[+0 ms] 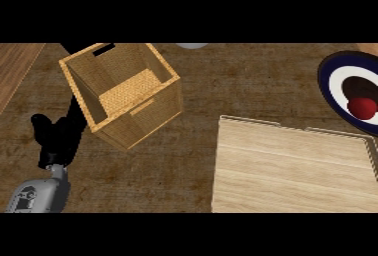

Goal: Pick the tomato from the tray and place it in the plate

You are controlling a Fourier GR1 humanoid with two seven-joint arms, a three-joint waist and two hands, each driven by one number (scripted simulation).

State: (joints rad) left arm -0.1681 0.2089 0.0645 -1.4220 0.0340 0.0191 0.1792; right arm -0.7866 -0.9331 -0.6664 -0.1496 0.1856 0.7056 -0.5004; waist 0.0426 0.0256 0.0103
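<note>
The red tomato [362, 108] lies on the round plate [334, 80], which has dark blue and white rings and sits at the right edge of the view. The light wooden tray [291, 170] fills the lower right and holds nothing. My left hand [55, 137] shows at the left, beside the basket, with its fingers pointing up and relaxed, holding nothing. My right hand does not show in the view.
A woven wicker basket [122, 92] stands tilted at the upper left, close to my left hand. A pale round object [192, 45] peeks in at the top edge. The brown counter [184, 150] lies between basket and tray.
</note>
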